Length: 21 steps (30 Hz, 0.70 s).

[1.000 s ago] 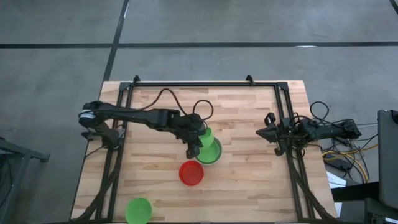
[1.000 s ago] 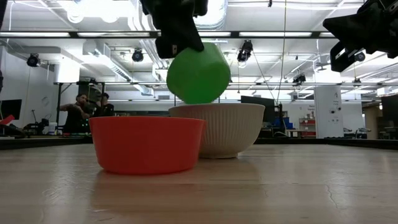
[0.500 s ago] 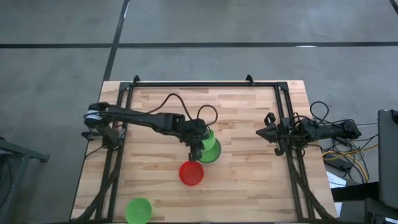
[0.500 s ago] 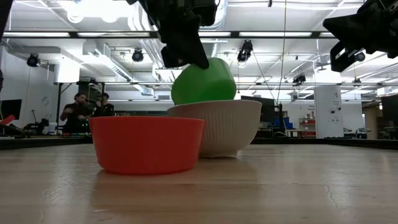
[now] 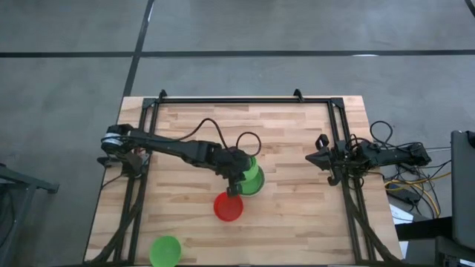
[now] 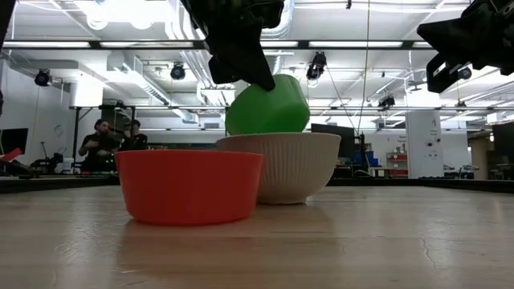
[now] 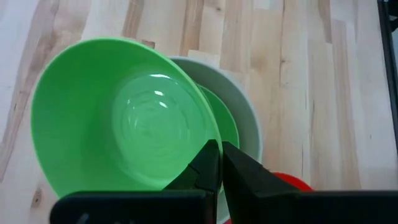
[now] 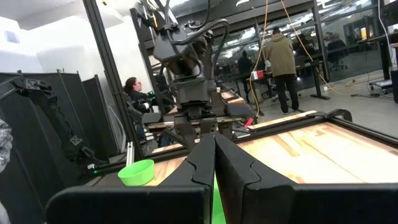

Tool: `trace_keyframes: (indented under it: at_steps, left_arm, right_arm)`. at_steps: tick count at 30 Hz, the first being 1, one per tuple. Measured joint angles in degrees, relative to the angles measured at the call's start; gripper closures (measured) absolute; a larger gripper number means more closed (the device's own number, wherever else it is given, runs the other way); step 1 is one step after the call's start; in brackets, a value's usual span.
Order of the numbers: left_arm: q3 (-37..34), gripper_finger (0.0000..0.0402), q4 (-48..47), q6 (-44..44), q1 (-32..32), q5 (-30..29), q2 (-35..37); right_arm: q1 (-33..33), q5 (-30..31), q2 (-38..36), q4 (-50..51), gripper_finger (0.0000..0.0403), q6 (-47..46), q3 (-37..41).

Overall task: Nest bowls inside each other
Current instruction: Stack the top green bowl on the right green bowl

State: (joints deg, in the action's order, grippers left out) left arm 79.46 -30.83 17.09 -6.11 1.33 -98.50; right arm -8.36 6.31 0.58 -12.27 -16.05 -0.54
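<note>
My left gripper is at the table's middle, shut on a bright green bowl, which is tilted over the pale grey-white bowl. Another green bowl sits nested inside the grey-white bowl. In front of them a red bowl stands upright on its base. One more green bowl stands near the table's front left corner. My right gripper is shut on nothing and waits at the table's right edge. My left gripper pinches the green bowl's rim, one finger inside the bowl and one outside. The fingers slant down from the table's left. The bowl is tilted, its mouth toward the gripper, and its bottom dips behind the grey-white bowl's rim. Whether it touches the nested bowl cannot be told.
A black metal frame runs along the table's far edge and down both sides. Bare wood lies between the bowls and the right arm. In the room beyond, people stand at benches.
My left gripper has gone down and a little toward the table's near edge, carrying the green bowl. The bowl hung clear above the grey-white bowl; now its bottom has sunk behind that bowl's rim, still tilted.
</note>
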Motion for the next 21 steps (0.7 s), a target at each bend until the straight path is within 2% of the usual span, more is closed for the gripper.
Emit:
trace_keyframes:
  at_steps: [7,21]
  left_arm:
    - [-0.11,0.0385,0.04,1.09,-1.41,-2.35,-0.92]
    - [-0.11,0.0379,1.39,2.57,-2.04,-0.82,-4.11]
  right_arm:
    - [0.0,-0.02,0.0,0.01,0.0394,0.0,0.0]
    - [0.01,0.0,0.0,0.0,0.0394,0.0,0.0]
